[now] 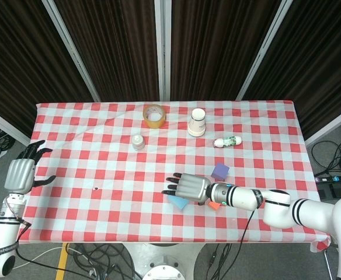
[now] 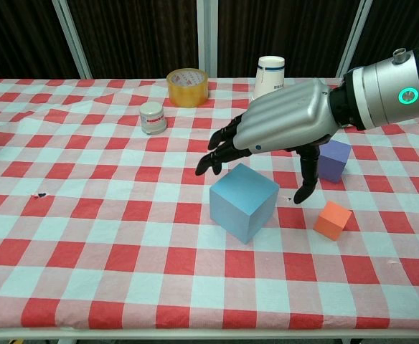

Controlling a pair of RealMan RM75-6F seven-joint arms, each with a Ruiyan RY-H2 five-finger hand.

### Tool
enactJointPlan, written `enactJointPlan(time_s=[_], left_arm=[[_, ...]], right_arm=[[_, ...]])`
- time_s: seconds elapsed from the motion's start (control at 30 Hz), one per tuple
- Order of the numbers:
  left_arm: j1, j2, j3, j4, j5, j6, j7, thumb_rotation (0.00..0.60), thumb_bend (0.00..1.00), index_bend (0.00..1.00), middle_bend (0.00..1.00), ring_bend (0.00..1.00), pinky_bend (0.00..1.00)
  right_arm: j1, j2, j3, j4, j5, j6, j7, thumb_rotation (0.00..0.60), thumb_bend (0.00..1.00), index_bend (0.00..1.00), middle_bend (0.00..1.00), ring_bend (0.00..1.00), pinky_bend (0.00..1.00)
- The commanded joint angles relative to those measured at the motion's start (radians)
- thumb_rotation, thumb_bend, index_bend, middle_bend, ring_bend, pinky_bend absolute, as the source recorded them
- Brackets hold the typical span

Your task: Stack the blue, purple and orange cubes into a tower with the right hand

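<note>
A red-and-white checked worktop held three cubes. The right hand hovered just above the blue cube, fingers spread and grasping nothing, thumb pointing down between the cubes. The purple cube sat at two o'clock from the blue one; the orange cube lay at three o'clock, well apart. None were stacked. The left hand hung released beyond the worktop's nine o'clock edge. Behind stood a tape roll, paper cups and a small jar.

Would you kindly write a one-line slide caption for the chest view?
Open right hand hovering over the large light-blue cube, with the purple cube and small orange cube waiting unstacked nearby.
</note>
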Motion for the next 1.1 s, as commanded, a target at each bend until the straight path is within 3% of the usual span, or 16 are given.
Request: enactJointPlan(time_s=[0.03, 0.53, 1.1], left_arm=[[0.000, -0.002, 0.001, 0.003, -0.001, -0.005, -0.003, 0.600, 0.11, 0.33, 0.24, 0.16, 0.29], [0.000, -0.004, 0.001, 0.010, -0.002, -0.013, -0.024, 0.600, 0.11, 0.33, 0.24, 0.16, 0.29], [0.001, -0.009, 0.000, 0.022, -0.008, -0.023, -0.049, 0.600, 0.11, 0.33, 0.24, 0.16, 0.29]], right_arm=[[0.005, -0.008, -0.004, 0.003, 0.014, -0.005, -0.010, 0.600, 0.00, 0.00, 0.16, 0.00, 0.13], [-0.013, -0.079, 0.003, 0.030, 0.104, 0.008, -0.104, 0.600, 0.00, 0.00, 0.19, 0.00, 0.13], [-0.048, -0.145, 0.010, 0.075, 0.155, 0.075, -0.159, 0.600, 0.00, 0.01, 0.34, 0.06, 0.10]])
